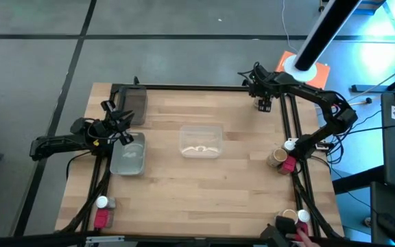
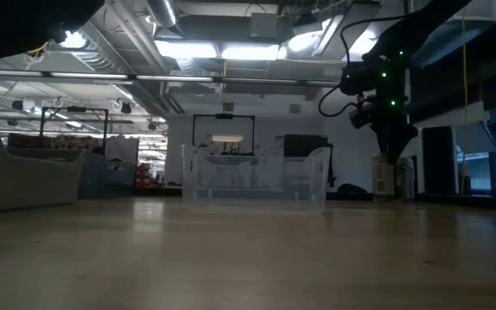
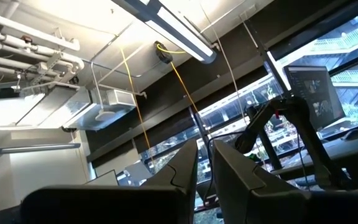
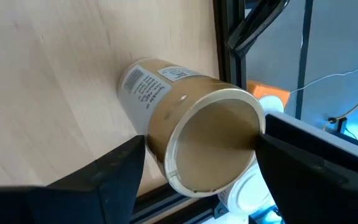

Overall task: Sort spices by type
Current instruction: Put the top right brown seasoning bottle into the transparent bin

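Note:
A tan spice jar with a cork-coloured top (image 4: 191,134) stands upright on the wooden table (image 1: 218,192) near its right edge, next to a white-capped jar (image 4: 248,186). My right gripper (image 4: 201,149) points steeply down over the tan jar (image 1: 276,158). It is open, with one finger on either side of the jar's top. In the low view it hangs above the jar (image 2: 384,179). My left gripper (image 3: 205,180) is shut, raised at the table's left side and pointing up into the room. My right gripper comes at the tan jar from above, its fingers (image 4: 114,171) standing beside the rim of the jar's top (image 4: 173,158). Whether they touch it I cannot tell. The jar stands on the table.
Clear plastic trays (image 1: 127,158) sit at the table's middle (image 1: 201,140) and at the left under my left arm, and a dark grey one at the far left corner (image 1: 133,103). More jars stand at the near left (image 1: 102,211) and near right (image 1: 295,217). A black rail (image 4: 225,68) runs close behind the tan jar.

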You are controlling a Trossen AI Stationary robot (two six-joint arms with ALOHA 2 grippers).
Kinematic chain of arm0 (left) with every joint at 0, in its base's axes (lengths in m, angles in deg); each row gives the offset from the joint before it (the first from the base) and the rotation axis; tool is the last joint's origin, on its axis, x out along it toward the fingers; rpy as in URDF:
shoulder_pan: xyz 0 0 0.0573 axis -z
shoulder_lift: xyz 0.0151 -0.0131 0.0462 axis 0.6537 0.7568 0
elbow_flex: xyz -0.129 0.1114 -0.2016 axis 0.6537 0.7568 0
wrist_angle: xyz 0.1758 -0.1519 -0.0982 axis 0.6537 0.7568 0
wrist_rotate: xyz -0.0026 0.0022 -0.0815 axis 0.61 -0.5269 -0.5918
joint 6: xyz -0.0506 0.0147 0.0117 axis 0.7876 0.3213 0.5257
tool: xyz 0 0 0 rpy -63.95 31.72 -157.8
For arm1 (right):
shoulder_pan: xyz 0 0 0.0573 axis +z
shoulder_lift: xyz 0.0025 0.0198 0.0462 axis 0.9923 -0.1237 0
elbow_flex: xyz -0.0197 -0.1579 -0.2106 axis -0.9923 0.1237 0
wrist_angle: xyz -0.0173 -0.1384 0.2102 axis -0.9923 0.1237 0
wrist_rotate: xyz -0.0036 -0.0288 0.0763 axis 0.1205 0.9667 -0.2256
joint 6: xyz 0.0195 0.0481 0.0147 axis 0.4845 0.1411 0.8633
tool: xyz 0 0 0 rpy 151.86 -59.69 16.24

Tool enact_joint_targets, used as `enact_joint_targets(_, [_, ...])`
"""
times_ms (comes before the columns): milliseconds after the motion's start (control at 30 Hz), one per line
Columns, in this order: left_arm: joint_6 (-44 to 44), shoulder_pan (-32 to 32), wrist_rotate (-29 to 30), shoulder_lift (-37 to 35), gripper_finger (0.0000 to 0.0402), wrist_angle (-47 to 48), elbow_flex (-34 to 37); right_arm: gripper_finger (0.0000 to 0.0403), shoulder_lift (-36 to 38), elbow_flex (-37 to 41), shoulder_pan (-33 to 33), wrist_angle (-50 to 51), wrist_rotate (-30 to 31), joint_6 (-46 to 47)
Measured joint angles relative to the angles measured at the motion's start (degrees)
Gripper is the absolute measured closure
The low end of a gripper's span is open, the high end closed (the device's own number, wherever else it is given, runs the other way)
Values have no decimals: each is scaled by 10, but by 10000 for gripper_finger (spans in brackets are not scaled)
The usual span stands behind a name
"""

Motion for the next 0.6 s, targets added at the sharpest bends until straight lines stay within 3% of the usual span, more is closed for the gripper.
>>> enact_joint_targets(267, [0,0,0,0,361,0,0,103,1,-10,4,20,-29,42])
enact_joint_targets(600, [0,0,0,0,361,0,0,103,-2,-39,68,64,-51,62])
